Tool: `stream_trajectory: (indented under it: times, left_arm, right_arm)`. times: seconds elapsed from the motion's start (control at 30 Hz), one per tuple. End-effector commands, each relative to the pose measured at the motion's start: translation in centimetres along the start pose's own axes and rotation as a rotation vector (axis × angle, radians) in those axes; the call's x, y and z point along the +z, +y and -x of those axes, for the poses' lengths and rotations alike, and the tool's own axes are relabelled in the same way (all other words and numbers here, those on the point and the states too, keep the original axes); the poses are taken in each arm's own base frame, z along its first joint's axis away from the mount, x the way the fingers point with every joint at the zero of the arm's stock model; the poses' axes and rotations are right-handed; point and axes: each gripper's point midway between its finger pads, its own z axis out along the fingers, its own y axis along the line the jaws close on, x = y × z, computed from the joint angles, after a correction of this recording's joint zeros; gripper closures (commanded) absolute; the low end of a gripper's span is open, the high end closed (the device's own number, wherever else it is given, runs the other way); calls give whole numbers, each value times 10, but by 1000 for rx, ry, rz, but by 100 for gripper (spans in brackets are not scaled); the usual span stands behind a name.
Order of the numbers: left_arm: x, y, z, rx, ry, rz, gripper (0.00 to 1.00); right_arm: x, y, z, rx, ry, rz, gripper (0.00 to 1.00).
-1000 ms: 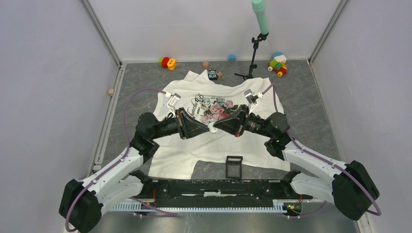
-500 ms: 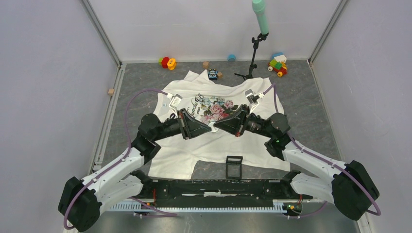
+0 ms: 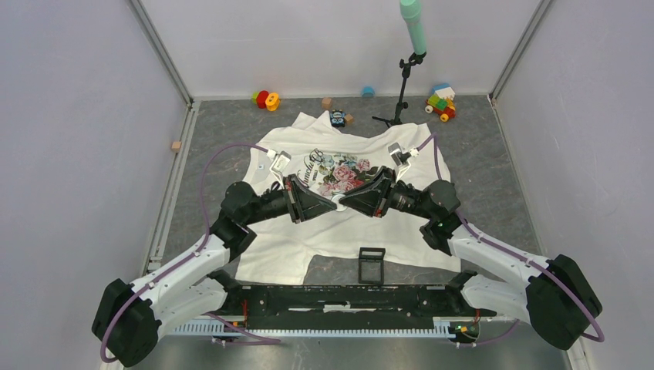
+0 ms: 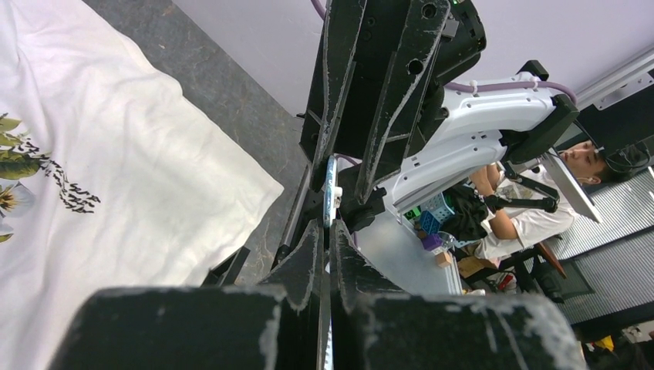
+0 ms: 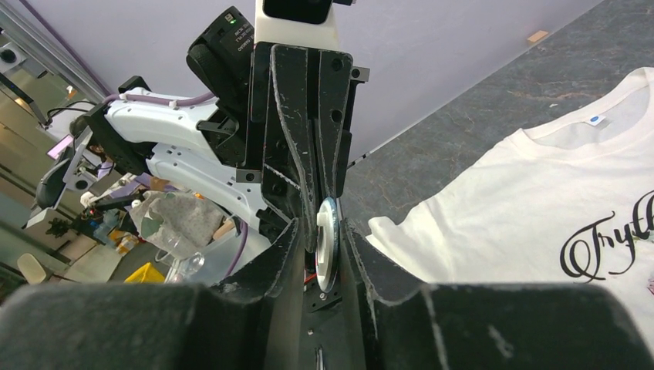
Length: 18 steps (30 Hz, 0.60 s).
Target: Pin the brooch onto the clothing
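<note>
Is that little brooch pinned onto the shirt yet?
No, the brooch is held edge-on between black fingers in the air, apart from the shirt.

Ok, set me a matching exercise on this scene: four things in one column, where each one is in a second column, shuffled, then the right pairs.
1. tiny round silver-rimmed brooch
2. white rose-print T-shirt
3. black square frame holder
4. mint-green cylinder on a black stand

A. spread flat on the grey table
B. at the far side, beyond the shirt
C. pinched in the left gripper, above the shirt
D. standing by the shirt's near hem

Pairs: 1-C, 2-A, 3-D, 4-B.
</note>
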Motion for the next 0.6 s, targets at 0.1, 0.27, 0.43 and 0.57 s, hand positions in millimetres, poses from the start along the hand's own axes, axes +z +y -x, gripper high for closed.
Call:
stream_trajectory:
  times: [0.1, 0.27, 0.43, 0.57]
  left_arm:
    - [1, -6, 12, 22, -56, -12, 98]
    - [0, -6, 13, 21, -64, -8, 98]
    - [0, -7, 13, 22, -63, -11, 98]
    - [2, -8, 14, 27, -57, -18, 98]
  right_arm:
    - [0, 10, 2, -27, 2, 47, 72]
    - [-2, 7, -4, -17, 12, 39, 86]
    - [-2, -3, -10, -31, 38, 2, 94]
    - [-3, -24, -24, -48, 83, -76, 97]
